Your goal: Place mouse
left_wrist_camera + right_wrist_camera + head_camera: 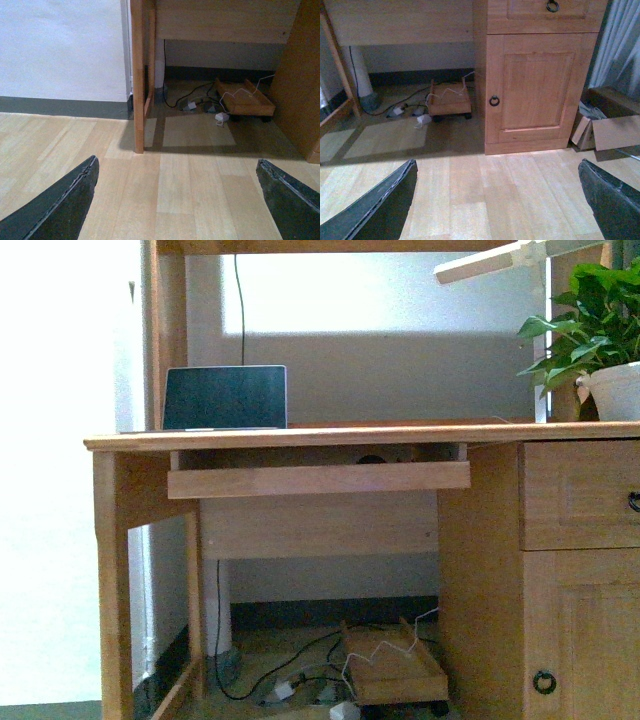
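Observation:
A small dark rounded shape (372, 458) shows in the gap between the desk top and the pull-out keyboard tray (318, 479); it looks like the mouse, but little of it shows. Neither gripper is in the front view. My left gripper (177, 161) is open and empty, low over the wooden floor in front of the desk's left leg (138, 75). My right gripper (497, 162) is open and empty over the floor in front of the desk's cupboard door (535, 82). The mouse shows in neither wrist view.
A laptop (225, 397) stands open on the desk top (400, 434) at the left. A potted plant (600, 340) stands at the right. Under the desk are cables and a low wheeled wooden tray (395, 670). Cardboard (607, 131) lies right of the cupboard.

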